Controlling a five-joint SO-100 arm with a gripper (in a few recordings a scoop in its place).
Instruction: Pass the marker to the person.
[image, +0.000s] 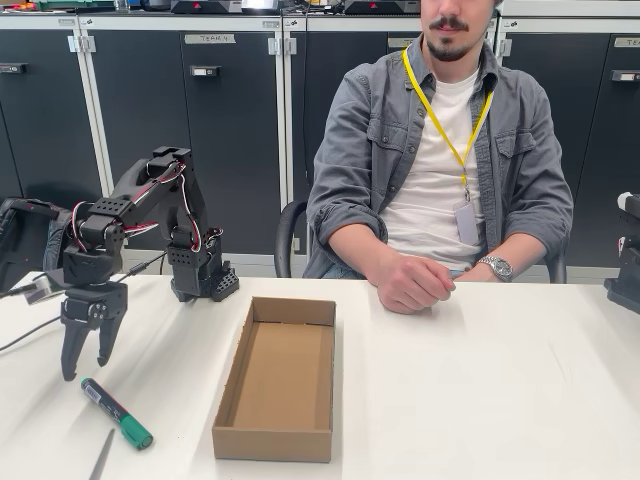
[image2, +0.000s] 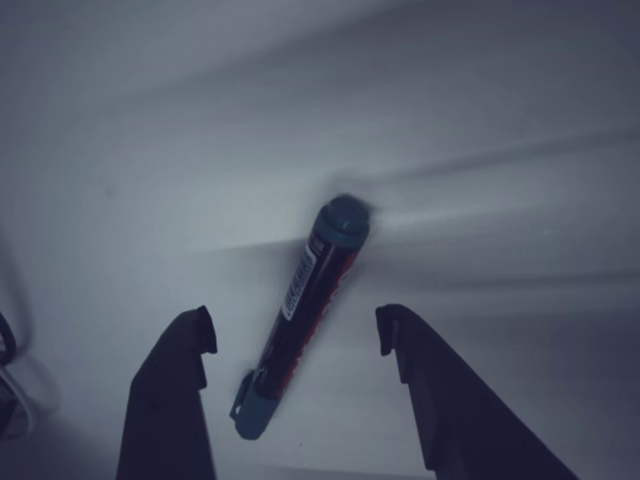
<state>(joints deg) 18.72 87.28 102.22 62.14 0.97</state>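
The marker (image: 116, 412), dark with a white label and green cap, lies flat on the white table at the front left. My black gripper (image: 86, 368) hangs open just above and behind it, fingers pointing down. In the wrist view the marker (image2: 303, 310) lies on the table between and beyond my two fingers, untouched, and the gripper (image2: 296, 332) is open. The person (image: 440, 150), in a grey overshirt with a yellow lanyard, sits behind the table at the right with both hands (image: 412, 282) resting on it.
An open cardboard box (image: 280, 377) stands on the table just right of the marker. A thin grey stick (image: 102, 455) lies at the front edge beside the marker. My arm's base (image: 198, 272) stands at the back left. Dark cabinets line the wall behind.
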